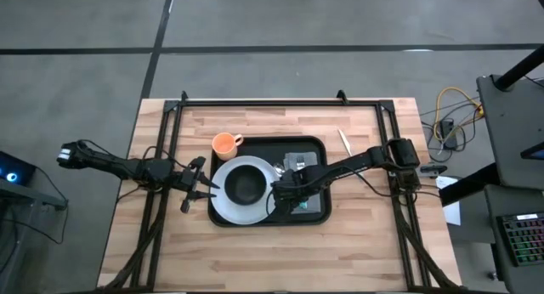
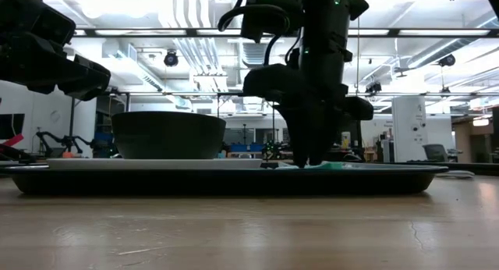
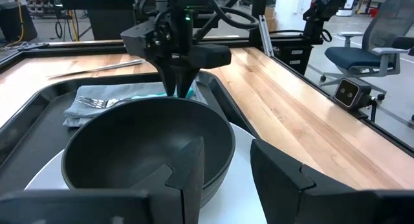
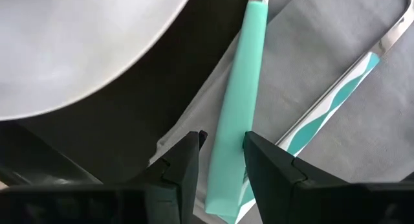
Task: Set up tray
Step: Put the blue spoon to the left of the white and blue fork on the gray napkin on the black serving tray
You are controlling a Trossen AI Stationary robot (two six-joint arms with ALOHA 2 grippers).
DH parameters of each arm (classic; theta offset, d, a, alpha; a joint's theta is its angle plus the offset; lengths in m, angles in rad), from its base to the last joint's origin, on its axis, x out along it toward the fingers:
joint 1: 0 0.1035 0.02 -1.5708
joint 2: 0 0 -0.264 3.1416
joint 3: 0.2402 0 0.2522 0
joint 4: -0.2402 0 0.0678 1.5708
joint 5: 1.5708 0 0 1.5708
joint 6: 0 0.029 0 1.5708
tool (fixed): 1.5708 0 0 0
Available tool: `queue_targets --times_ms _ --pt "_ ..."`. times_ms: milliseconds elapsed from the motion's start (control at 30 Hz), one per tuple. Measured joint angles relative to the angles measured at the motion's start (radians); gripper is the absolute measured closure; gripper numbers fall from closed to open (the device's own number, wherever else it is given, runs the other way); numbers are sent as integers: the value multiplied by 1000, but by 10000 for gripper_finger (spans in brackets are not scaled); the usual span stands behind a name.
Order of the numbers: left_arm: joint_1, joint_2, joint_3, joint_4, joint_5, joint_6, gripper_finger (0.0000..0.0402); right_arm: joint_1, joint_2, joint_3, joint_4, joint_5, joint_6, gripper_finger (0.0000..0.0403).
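The black tray [image 1: 263,146] lies mid-table. On it stand a white plate [image 1: 223,205] with a black bowl [image 1: 246,185] and, at its right, a grey napkin [image 1: 314,202] bearing a fork [image 3: 90,102] and a utensil with a teal-and-white handle [image 4: 336,101]. An orange cup [image 1: 224,144] stands at the tray's far left corner. My right gripper [image 4: 224,141] points down over the napkin's left edge, part open around a utensil with a solid teal handle [image 4: 242,88]. My left gripper [image 3: 226,153] waits open at the tray's left side, facing the bowl. My right gripper has the teal handle near its free end [image 4: 231,146] between its two fingers, which come from above and stand across the handle. One finger [image 4: 265,162] lies against it; a thin gap shows beside the other. The handle lies low along the napkin's left edge [image 4: 187,120].
A long metal utensil [image 1: 344,141] lies on the bare wood beyond the tray's far right corner. Free tabletop stretches along the near side and at both sides of the tray. A black frame [image 1: 280,101] borders the table.
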Motion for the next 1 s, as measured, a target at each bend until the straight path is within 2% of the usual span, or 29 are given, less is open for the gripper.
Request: queue_targets --times_ms 533,833,1000 --pt "0 0 0 0 0 0 293 9 37 -37 53 -27 24 291" --pt "0 0 0 0 0 0 293 10 67 -12 34 -37 103 331" --pt "0 0 0 0 0 0 293 11 69 5 14 -38 123 333"
